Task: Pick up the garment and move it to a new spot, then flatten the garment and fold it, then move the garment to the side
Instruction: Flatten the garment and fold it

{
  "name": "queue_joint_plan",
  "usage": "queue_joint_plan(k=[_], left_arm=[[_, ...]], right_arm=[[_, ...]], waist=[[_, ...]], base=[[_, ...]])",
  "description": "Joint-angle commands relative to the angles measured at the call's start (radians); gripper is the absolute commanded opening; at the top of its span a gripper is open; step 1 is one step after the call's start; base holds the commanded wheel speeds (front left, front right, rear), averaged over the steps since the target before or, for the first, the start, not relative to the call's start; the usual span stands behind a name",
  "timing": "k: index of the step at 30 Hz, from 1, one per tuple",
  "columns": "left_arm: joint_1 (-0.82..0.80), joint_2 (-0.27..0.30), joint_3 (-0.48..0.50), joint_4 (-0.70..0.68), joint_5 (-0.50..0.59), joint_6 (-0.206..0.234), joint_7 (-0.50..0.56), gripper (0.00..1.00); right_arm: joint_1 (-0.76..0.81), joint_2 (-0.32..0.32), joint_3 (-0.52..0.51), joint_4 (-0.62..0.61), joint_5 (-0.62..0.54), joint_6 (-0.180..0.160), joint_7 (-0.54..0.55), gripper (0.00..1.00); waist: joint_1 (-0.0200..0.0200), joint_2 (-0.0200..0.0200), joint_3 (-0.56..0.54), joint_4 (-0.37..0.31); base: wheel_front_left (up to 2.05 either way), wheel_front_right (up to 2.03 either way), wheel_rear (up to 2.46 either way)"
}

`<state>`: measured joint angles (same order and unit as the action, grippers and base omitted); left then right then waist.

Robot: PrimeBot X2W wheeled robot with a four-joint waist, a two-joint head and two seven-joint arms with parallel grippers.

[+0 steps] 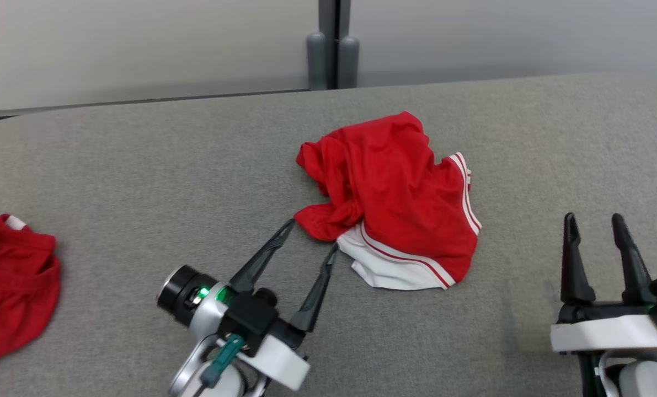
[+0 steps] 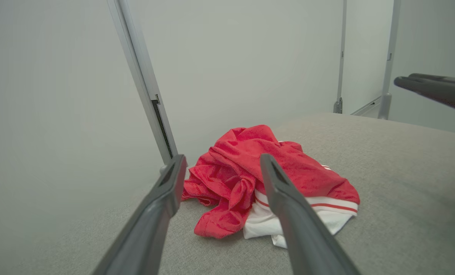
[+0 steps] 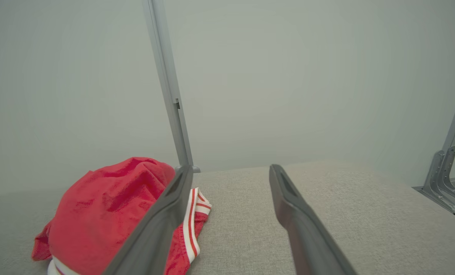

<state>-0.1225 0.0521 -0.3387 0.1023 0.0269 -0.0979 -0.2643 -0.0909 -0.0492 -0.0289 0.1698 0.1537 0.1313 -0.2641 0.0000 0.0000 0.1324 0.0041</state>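
— Where did the crumpled red jersey garment with white striped trim (image 1: 394, 198) lie?
— Just beyond the left gripper (image 1: 313, 234). Its fingertips were spread and empty, nearly touching the bunched near edge.
— And the right gripper (image 1: 593, 216)?
— Also spread and empty, with the garment well off to its left on the grey woven tabletop (image 1: 140, 165).

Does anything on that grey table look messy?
Yes: the red garment with white striped trim lies crumpled in a heap on the grey table, not flat. A second red cloth sits bunched far left.
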Motion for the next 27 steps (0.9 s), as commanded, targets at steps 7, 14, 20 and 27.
queue_joint_plan(k=[7,14,20,27], left_arm=[[-0.235,0.003,-0.255,0.201,-0.005,-0.033,0.0,1.0],[-0.45,0.004,-0.514,0.403,-0.098,-0.032,0.028,1.0],[-0.562,0.001,-0.516,0.581,-0.103,0.031,0.085,1.0],[-0.591,0.013,-0.565,0.718,-0.184,0.042,0.185,0.68]], right_arm=[[-0.057,-0.001,-0.129,-0.029,0.012,-0.001,0.0,1.0],[-0.089,-0.001,-0.138,-0.022,0.05,-0.001,0.0,1.0],[-0.106,-0.002,-0.107,-0.012,0.088,-0.001,0.0,1.0],[-0.121,-0.002,-0.102,-0.003,0.104,-0.001,0.0,1.0]], waist=[[0.0,0.0,0.146,-0.169],[0.0,0.0,0.227,-0.269],[0.0,0.0,0.274,-0.322],[0.0,0.0,0.293,-0.338]], base=[[0.0,0.0,0.0],[0.0,0.0,0.0],[0.0,0.0,0.0],[0.0,0.0,0.0]])
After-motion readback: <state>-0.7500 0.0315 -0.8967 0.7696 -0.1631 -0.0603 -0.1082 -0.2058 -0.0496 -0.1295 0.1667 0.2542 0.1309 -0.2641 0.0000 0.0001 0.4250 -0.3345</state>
